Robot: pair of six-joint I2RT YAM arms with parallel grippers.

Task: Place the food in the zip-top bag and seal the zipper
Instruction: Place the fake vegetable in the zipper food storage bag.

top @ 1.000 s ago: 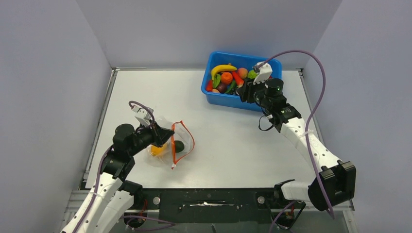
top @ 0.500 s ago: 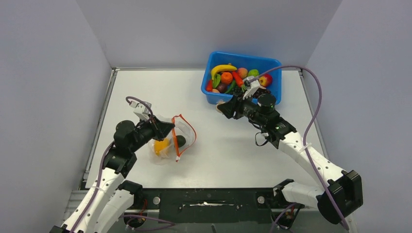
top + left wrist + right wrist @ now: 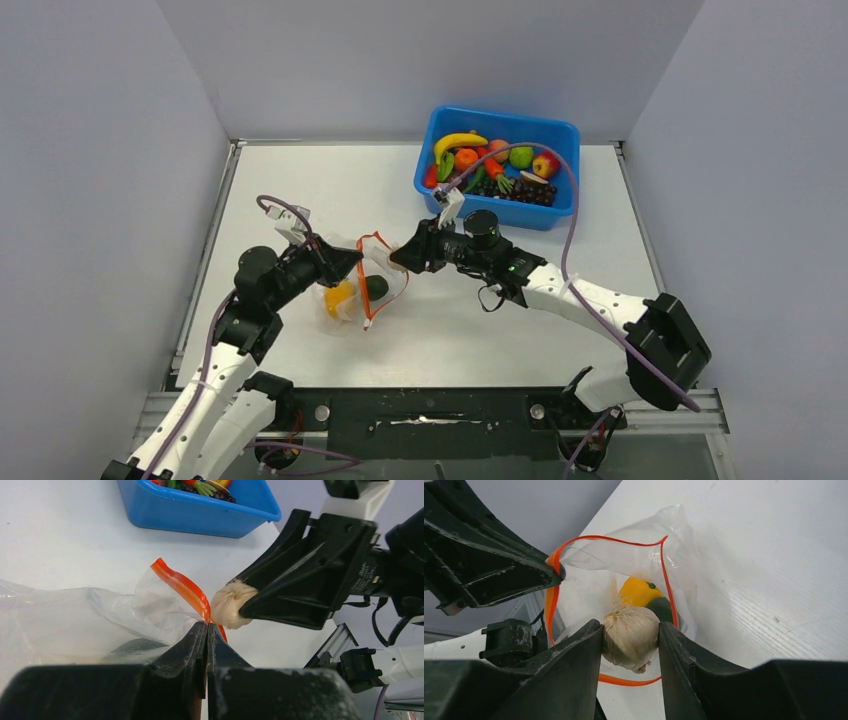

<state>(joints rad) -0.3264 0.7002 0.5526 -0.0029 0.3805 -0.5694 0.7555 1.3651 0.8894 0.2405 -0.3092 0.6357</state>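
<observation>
The clear zip-top bag [image 3: 352, 292] lies at the left, its mouth facing right. Its orange-red zipper [image 3: 403, 281] forms an open loop. My left gripper [image 3: 352, 259] is shut on the upper zipper edge [image 3: 182, 586] and holds it lifted. A yellow-orange pepper [image 3: 338, 297] and a dark green piece [image 3: 376, 288] lie inside the bag [image 3: 634, 560]. My right gripper [image 3: 400, 258] is shut on a cream-white garlic bulb [image 3: 631, 635] just in front of the open mouth. The bulb also shows in the left wrist view [image 3: 231, 611], next to the zipper.
A blue bin [image 3: 505, 114] at the back right holds several more toy foods, among them a banana [image 3: 458, 141], a red apple [image 3: 545, 165] and a green fruit [image 3: 521, 156]. Grey walls stand on the left, back and right.
My right arm has swung from the blue bin to the left with the garlic bulb, up to the bag's mouth. My left gripper has kept its hold on the zipper edge.
</observation>
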